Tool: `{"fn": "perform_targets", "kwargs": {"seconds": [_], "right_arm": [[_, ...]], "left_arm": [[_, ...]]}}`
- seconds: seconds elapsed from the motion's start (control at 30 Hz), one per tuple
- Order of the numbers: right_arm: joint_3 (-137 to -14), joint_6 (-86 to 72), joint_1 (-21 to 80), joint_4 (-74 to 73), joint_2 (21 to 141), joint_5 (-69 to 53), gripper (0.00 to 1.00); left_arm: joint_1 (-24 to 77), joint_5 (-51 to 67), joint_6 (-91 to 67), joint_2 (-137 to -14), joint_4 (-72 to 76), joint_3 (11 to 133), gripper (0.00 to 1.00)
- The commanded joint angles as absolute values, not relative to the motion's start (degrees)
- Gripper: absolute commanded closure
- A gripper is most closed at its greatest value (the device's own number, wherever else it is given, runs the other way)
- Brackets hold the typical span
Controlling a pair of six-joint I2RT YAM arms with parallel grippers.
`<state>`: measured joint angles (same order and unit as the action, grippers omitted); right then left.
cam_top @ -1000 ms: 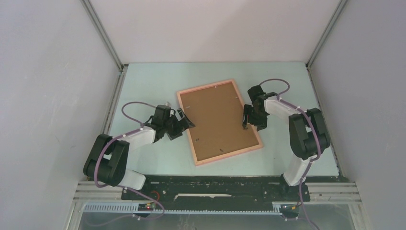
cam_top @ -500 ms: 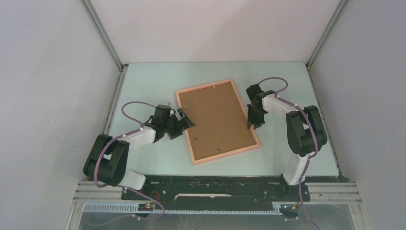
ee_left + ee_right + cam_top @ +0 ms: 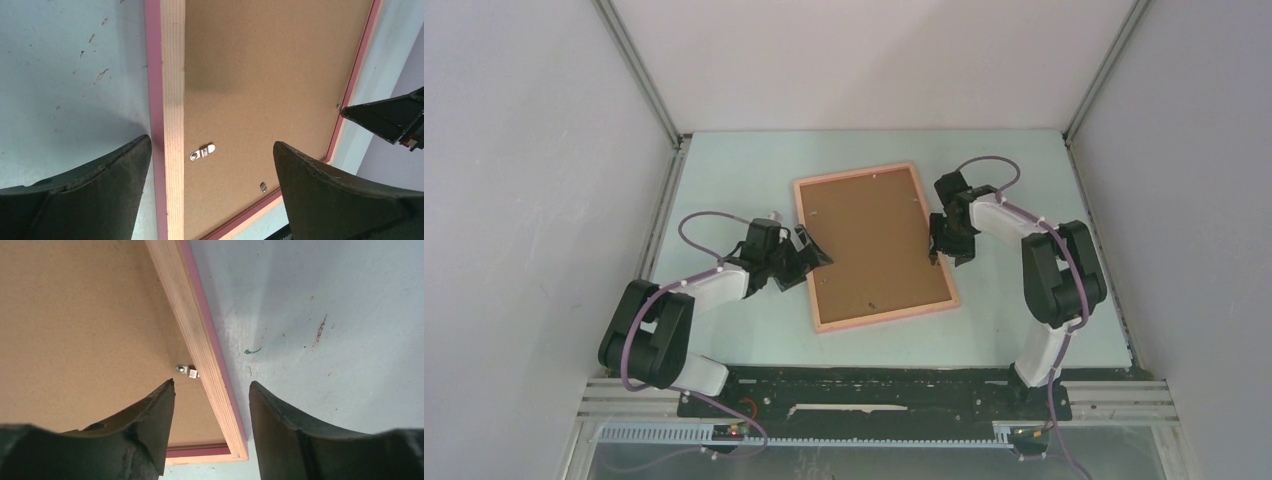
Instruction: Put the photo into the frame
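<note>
The frame (image 3: 884, 315) lies face down mid-table, pink-edged, with the brown backing board (image 3: 874, 245) filling it. The photo is not in view. My left gripper (image 3: 812, 250) is open at the frame's left rail (image 3: 172, 100); in the left wrist view (image 3: 211, 141) one finger is outside the rail and the other over the board, near a metal turn clip (image 3: 202, 152). My right gripper (image 3: 944, 256) is open astride the right rail (image 3: 185, 305). In the right wrist view (image 3: 212, 384) neither finger touches the rail, and a small clip (image 3: 187, 371) sits just ahead.
Pale walls with aluminium posts (image 3: 639, 75) enclose the light blue table (image 3: 724, 175) on three sides. The black base rail (image 3: 874, 395) runs along the near edge. The right gripper's finger (image 3: 385, 117) shows past the frame's far rail in the left wrist view.
The frame's near end has swung left, so it lies squarer to the table. The right gripper followed its right edge leftward, narrowing and then widening. The left arm barely moved.
</note>
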<state>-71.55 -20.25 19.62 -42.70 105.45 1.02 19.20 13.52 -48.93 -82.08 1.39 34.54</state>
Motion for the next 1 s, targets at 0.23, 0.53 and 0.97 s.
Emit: {"fn": "perform_targets", "kwargs": {"seconds": [0.23, 0.53, 0.97], "right_arm": [[-75.49, -20.26, 18.49, -35.56, 107.49, -5.85, 0.28], [-98.70, -16.59, 21.86, -43.13, 122.66, -4.70, 0.31], [-123.22, -15.49, 20.77, -58.11, 126.79, 6.37, 0.25]], "left_arm": [[21.81, 15.24, -46.35, -84.34, -2.62, 38.45, 0.00], [35.29, 13.42, -52.34, -84.85, 1.69, 38.88, 0.00], [45.72, 8.94, -48.99, -82.99, 0.48, 43.43, 0.00]]}}
